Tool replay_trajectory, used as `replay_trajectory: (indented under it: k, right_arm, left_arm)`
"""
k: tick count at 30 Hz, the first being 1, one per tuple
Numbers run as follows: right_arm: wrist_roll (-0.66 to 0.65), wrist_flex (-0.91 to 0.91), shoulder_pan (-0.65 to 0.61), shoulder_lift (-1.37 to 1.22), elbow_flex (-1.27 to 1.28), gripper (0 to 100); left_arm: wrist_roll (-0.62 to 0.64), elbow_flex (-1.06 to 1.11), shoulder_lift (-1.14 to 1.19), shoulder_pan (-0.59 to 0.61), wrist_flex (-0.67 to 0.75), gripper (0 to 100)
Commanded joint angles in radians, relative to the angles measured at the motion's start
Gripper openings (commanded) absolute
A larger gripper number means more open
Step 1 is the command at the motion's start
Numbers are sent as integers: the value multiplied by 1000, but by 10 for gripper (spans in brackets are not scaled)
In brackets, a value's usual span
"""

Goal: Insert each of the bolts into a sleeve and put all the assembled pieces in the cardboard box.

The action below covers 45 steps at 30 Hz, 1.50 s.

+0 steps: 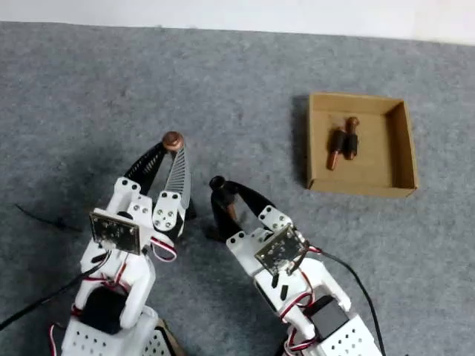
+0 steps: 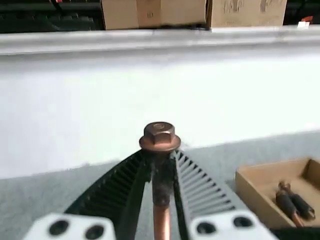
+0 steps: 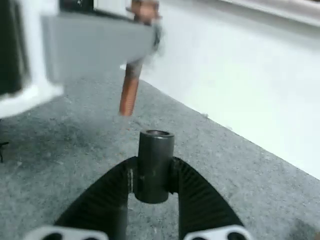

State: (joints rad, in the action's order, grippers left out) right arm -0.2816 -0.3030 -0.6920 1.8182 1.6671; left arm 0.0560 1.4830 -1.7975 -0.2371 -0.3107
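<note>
Grey felt mat (image 1: pixel 245 81) meets a white wall (image 1: pixel 223 11).

A copper-coloured metal bolt with a flanged hex head (image 2: pixel 159 137) was clamped by its shank in the left pincer (image 1: pixel 173 150), head up and threaded tip pointing down. Just to its right, a short black cylindrical metal sleeve (image 3: pixel 154 165) stood upright in the grip of the right pincer (image 3: pixel 152 182), open bore facing up, near the bolt's tip but apart from it. Farther right lay a shallow open brown cardboard box (image 1: pixel 361 189) holding two assembled bolt-and-sleeve pieces (image 1: pixel 341 144) side by side.
</note>
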Motion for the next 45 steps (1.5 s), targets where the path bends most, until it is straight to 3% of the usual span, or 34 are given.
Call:
replay_trajectory:
  k: [1,10,16,25,32,37,41,45]
  right_arm:
    - [8,-1,-7,18,127,4]
    - [8,-45,10,18,127,4]
    - [6,-45,48,18,127,4]
    - [6,-45,53,18,127,4]
    - [6,-45,62,18,127,4]
    - [6,-25,97,19,125,4]
    - [6,-24,97,19,122,4]
    - [6,-27,96,19,122,4]
  left_arm:
    - [9,13,10,2,149,5]
    - [15,145,-10,-39,390,5]
    - [15,205,-19,-240,427,5]
    - [17,211,-19,-331,420,5]
    - [153,199,-19,-302,419,5]
    - [305,163,-19,-153,419,5]
    - [413,110,-19,-74,301,5]
    - [419,13,-19,-143,97,5]
